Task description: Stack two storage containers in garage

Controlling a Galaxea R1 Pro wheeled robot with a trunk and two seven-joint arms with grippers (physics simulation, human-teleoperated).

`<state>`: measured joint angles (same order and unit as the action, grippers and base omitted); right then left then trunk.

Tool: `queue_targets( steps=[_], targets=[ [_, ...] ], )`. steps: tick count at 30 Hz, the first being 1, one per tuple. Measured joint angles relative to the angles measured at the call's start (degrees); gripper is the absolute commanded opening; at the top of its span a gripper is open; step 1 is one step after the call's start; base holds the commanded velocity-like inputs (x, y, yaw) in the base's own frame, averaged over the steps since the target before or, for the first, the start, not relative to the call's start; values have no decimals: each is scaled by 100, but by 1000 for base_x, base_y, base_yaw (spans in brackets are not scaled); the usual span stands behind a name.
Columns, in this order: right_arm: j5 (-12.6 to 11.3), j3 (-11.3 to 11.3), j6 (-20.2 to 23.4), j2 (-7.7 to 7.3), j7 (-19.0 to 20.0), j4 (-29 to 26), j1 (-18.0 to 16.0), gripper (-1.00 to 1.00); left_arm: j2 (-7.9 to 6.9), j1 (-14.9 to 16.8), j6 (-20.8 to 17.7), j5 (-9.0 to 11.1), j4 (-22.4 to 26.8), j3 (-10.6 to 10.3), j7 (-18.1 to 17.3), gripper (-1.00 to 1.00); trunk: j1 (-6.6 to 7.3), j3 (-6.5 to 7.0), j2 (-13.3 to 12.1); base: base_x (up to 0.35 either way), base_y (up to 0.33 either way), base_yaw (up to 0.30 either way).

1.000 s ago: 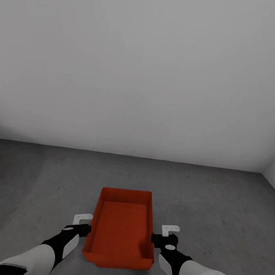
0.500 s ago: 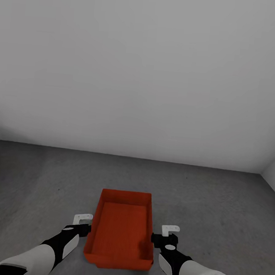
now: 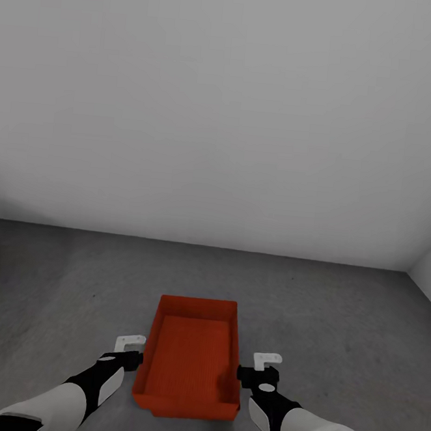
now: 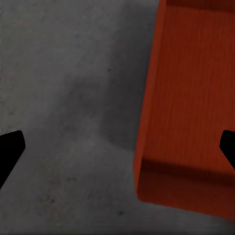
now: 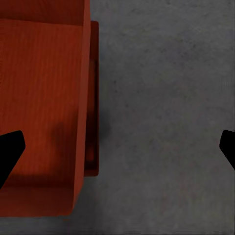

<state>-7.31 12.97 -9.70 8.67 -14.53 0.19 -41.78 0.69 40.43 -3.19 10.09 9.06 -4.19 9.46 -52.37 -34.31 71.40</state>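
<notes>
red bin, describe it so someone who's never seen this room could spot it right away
Find the plain pale wall and the dark grey concrete floor below it. The red bin sits between the left gripper and right gripper. It is a lidless, straight-walled, red-orange rectangle, far brighter than its grey surroundings.

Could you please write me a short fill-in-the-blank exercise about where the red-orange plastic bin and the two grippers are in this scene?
1. The red-orange rectangular plastic bin lies between the left gripper and the ____ gripper.
2. Both grippers have their fingers spread wide, so they are ____.
3. Around the bin lies the dark ____ concrete floor.
4. The inside of the bin holds ____.

Missing words: right; open; grey; nothing
</notes>
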Motion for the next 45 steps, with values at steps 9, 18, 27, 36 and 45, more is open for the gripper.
queue_targets(
  steps=[9,18,27,36,45],
  targets=[
    [0,0,3,0,8,0,-2,100,4,0,-6,6,-14,0,0,100,-1,0,0,-315,0,0],
    [0,-1,3,1,13,0,-2,100,3,-2,-8,7,-22,-6,-1,100,-2,0,0,-343,0,0],
    [0,-1,2,1,10,0,-2,100,3,-2,-9,6,-20,-7,-1,100,-2,0,0,-344,0,0],
    [-1,7,16,-12,26,0,-2,100,3,-2,-9,8,-21,-9,-1,100,-2,0,0,-344,0,0],
    [-22,12,65,-71,67,78,1,100,-8,-4,-3,16,-123,-24,-5,100,0,0,0,-270,0,0]
  ],
)
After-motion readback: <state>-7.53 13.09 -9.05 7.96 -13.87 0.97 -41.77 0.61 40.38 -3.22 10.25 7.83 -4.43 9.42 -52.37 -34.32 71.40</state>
